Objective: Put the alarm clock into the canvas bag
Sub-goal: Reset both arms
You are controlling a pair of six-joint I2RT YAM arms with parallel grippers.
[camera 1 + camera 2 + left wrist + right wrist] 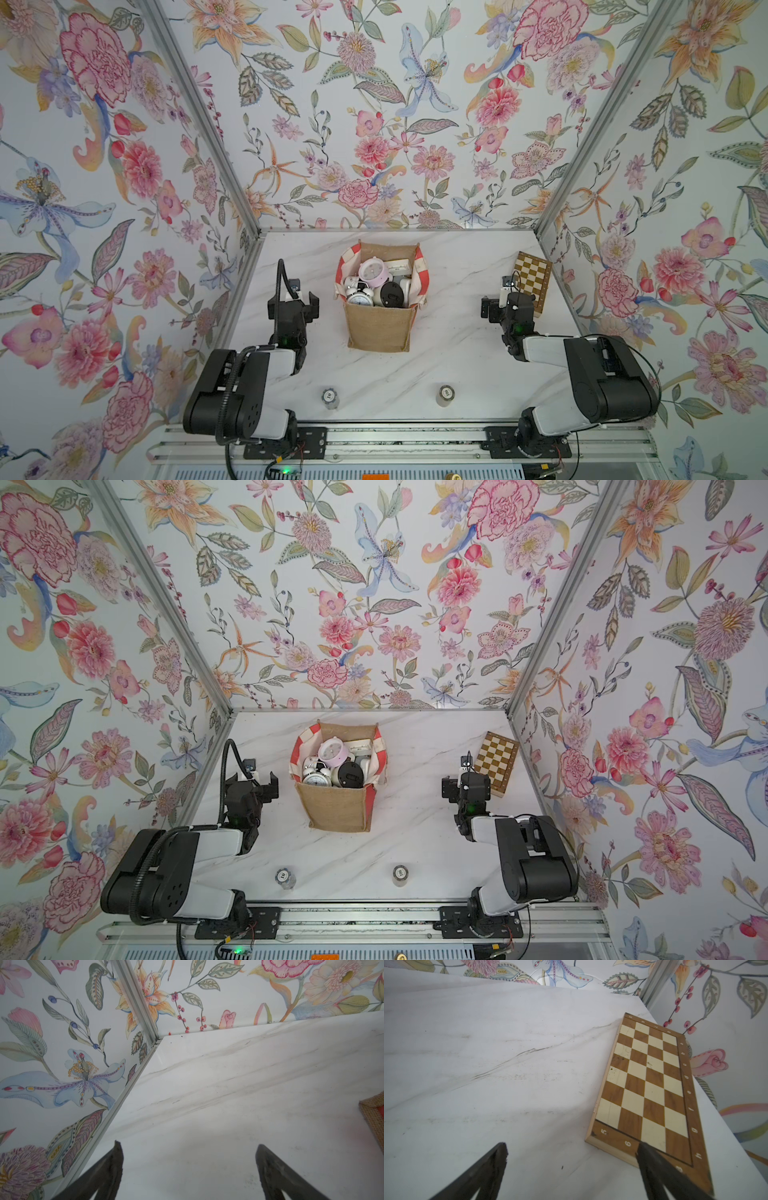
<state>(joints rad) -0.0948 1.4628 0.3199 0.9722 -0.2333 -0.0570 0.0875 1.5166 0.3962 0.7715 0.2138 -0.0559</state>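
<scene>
If judged from both top views, looks finished or all but finished. Finds no clock lying loose on the white marble-veined surface. Finds there, besides the task's own things, only a folded brown-and-cream wooden chessboard by the right wall and two small capped cylinders near the front edge.

Places the upright tan burlap canvas bag with red-and-white striped sides mid-surface, between the two arms and well apart from both, mouth open upward and heaped almost to the rim with clocks. Shows on top a pale pink round alarm clock, tilted toward the far wall of the bag. Shows nearer the front a black round clock and a silver twin-bell alarm clock, white dial up. Cannot tell which of these was the one meant.

Finds the left gripper released, jaws spread wide over bare surface, grasping nothing; catches only a burlap corner of the bag at the edge of the left wrist view. Finds the right gripper likewise spread and empty, one finger overlapping the chessboard's near edge in the right wrist view; cannot tell whether touching. Probably leaves nothing more to carry.
</scene>
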